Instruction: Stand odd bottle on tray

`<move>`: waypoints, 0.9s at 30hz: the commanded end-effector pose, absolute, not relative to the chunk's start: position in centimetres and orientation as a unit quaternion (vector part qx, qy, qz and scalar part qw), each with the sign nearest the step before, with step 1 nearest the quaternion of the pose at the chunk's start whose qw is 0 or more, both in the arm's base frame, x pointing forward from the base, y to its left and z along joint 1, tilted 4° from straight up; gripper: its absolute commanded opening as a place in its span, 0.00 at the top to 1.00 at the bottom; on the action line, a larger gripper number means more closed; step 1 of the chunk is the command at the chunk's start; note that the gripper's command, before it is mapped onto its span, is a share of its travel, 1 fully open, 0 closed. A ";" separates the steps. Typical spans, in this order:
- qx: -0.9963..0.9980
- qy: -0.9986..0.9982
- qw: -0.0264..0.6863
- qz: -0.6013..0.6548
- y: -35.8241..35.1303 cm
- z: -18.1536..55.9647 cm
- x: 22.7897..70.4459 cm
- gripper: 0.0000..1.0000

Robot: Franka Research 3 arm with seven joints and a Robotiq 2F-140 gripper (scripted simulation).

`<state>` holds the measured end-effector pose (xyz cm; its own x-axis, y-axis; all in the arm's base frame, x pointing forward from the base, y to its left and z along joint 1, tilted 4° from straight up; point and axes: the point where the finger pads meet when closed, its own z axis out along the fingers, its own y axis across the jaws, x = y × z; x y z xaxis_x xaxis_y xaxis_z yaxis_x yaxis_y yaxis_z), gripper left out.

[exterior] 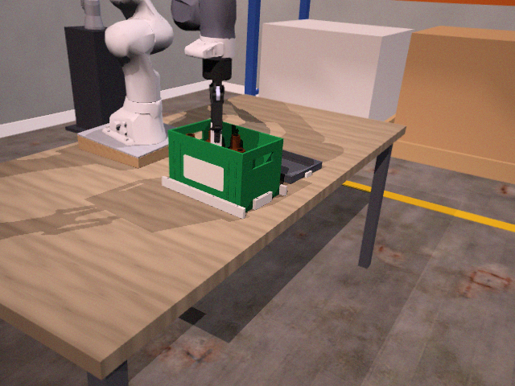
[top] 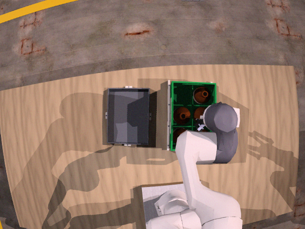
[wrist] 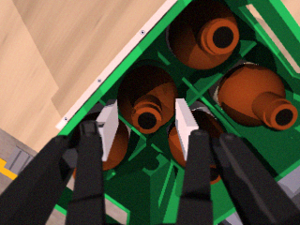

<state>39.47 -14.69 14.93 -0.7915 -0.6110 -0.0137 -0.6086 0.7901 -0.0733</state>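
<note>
Tray (top: 128, 91) is bare, so nothing's delivered yet. Pincer (wrist: 147, 127) is spread open w/ nothing gripped, pads either side of a bottle (wrist: 146, 105) neck in the crate (exterior: 226, 176). Odd bottle can't be told.

No readable text, brand, number or sign shows in any view. The green crate (exterior: 253, 174) carries a white label panel (exterior: 203, 172) on its side, and that panel is blank.
</note>
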 end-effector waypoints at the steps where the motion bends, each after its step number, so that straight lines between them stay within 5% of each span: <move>1: -0.326 0.945 0.018 -0.033 -14.7 14.8 39.4 0.56; 27: -0.326 0.945 0.018 -0.033 -14.6 17.8 39.3 0.56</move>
<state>39.71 -14.53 17.10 -0.7881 -0.6150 -0.0238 -0.6117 0.7870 -0.0806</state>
